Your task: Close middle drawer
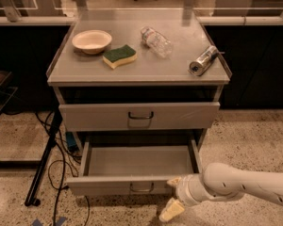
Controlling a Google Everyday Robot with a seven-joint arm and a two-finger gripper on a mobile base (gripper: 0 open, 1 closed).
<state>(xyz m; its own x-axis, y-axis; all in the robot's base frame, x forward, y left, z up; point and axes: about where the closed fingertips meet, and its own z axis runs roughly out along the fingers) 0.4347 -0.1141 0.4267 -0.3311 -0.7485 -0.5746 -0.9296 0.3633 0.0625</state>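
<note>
On the grey metal worktop (179, 67), a cream round bowl (91, 41) sits near the left edge, toward the back. Just right of it lies a green-and-yellow sponge (119, 56), closer to the front edge. A clear plastic bottle (156, 42) lies on its side about mid-width, toward the back. A silver can (203, 60) lies tipped over near the right edge, not far from the front right corner.

Below the front edge, the taller grey top drawer (139, 116) looks shut. Under it the middle drawer (108, 185), wide, shallow and of grey metal, is pulled well out. It is bare inside, and its small wire pull (141, 188) is centred on the slim front.

The gripper (172, 195), on a white arm (245, 185), is low, below the front right corner of the worktop, at the right end of the drawer's front. Its two pale fingers (171, 211) are spread apart and hold nothing. The upper one is at the front panel, but I cannot tell whether it touches.

The main risk is the off-centre contact. A push this far to the right could skew the drawer on its runners and jam it part-way. The lower finger hangs beneath the panel's bottom edge, so the push might slip under instead of driving the front home. A hard shove could also jolt the cart and set the can or the bottle rolling toward an edge.
</note>
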